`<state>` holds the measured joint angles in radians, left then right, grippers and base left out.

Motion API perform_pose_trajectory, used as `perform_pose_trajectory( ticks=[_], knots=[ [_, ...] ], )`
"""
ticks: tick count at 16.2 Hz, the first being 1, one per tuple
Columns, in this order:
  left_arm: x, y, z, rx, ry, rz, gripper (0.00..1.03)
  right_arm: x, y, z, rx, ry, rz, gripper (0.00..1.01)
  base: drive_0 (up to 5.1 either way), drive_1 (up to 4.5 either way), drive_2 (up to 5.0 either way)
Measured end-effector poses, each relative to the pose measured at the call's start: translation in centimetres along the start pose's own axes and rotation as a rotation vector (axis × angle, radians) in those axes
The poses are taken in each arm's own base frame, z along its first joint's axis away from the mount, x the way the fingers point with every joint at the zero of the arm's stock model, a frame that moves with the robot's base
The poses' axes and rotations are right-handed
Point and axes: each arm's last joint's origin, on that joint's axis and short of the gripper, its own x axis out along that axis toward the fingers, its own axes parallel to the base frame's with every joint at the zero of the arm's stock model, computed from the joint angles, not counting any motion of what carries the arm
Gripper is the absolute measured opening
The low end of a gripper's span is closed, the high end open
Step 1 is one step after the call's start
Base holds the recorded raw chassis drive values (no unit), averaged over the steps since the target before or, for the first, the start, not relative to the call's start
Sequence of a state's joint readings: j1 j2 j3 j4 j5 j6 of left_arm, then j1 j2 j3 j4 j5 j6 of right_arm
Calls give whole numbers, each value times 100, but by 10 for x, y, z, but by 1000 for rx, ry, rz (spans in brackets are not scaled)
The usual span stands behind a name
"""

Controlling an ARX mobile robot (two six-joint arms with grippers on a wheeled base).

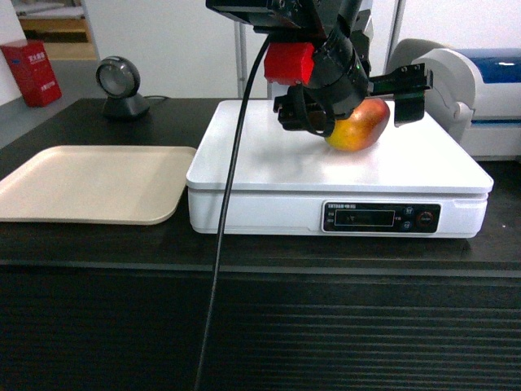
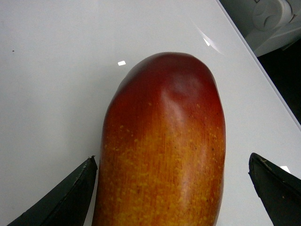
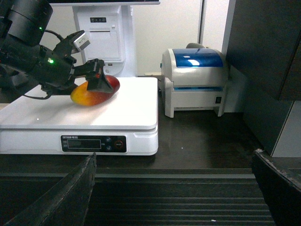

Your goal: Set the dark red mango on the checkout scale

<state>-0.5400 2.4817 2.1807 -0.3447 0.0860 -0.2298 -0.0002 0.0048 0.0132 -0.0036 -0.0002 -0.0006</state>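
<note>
The dark red mango (image 1: 362, 129) (image 3: 91, 95) lies on its side on the white platform of the scale (image 1: 269, 155) (image 3: 127, 108), which stands on the black checkout (image 1: 260, 326). My left gripper (image 1: 352, 110) straddles the mango from above and is open. In the left wrist view the mango (image 2: 164, 150) fills the space between the fingers; the left finger stands close to its skin and the right finger (image 2: 268, 183) well off it. My right gripper (image 3: 174, 157) is open and empty, low in front of the checkout's ribbed face (image 3: 178, 202).
A beige tray (image 1: 89, 183) lies left of the scale. A black scanner (image 1: 120, 85) stands behind the tray. A blue and white printer (image 3: 195, 80) sits right of the scale. The left arm's cable (image 1: 232, 204) hangs across the scale's front.
</note>
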Motion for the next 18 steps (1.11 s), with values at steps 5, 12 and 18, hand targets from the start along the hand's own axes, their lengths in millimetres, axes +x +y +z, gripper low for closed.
perform_pose_trajectory(
  ticks=[5, 12, 18],
  knots=[
    [-40, -7, 16, 220, -216, -4, 98, 0, 0, 0, 0, 0, 0, 98, 0, 0, 0],
    [-95, 40, 16, 303, -384, -72, 98, 0, 0, 0, 0, 0, 0, 98, 0, 0, 0],
    [-186, 132, 29, 181, -592, 174, 98, 0, 0, 0, 0, 0, 0, 98, 0, 0, 0]
  ],
)
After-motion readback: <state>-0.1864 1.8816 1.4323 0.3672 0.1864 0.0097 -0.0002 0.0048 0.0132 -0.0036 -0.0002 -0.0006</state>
